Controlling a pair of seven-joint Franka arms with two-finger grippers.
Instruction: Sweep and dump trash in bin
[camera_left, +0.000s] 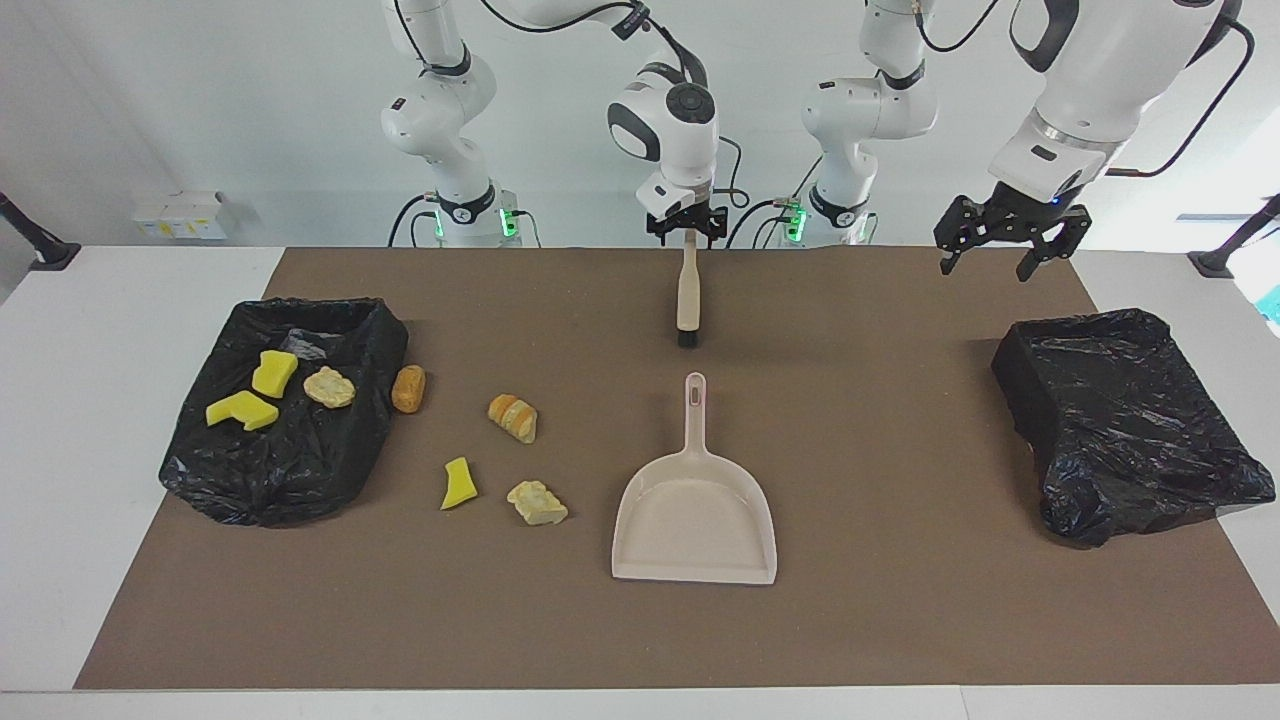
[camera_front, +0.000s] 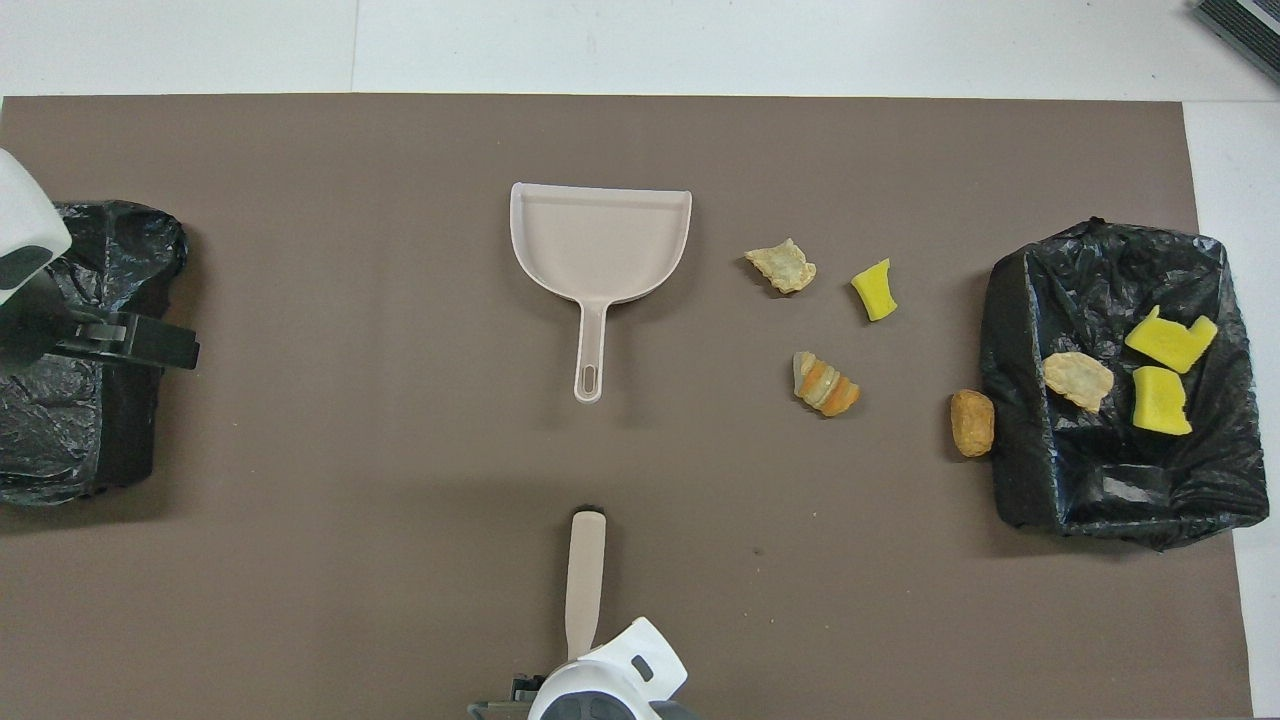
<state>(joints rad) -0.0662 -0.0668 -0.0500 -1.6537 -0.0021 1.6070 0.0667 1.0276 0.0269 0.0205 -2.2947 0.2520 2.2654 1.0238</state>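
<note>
Several trash scraps lie on the brown mat: a brown lump (camera_left: 408, 388), a striped pastry (camera_left: 512, 417), a yellow sponge chunk (camera_left: 459, 484) and a pale pastry (camera_left: 537, 503). Two yellow chunks (camera_left: 258, 392) and a pastry (camera_left: 329, 386) lie in the black-lined bin (camera_left: 270, 490) at the right arm's end. The beige brush (camera_left: 687, 300) lies flat, with its bristles toward the dustpan (camera_left: 695, 520). My right gripper (camera_left: 687, 232) is at the tip of the brush handle, one finger on each side of it and still apart. My left gripper (camera_left: 985, 268) hangs open near the other bin (camera_left: 1130, 430).
The second bin, wrapped in a black bag (camera_front: 80, 400), stands at the left arm's end of the mat. The dustpan's handle (camera_front: 590, 350) points toward the robots, in line with the brush (camera_front: 585, 575). The mat's edge (camera_front: 600, 97) runs just past the dustpan.
</note>
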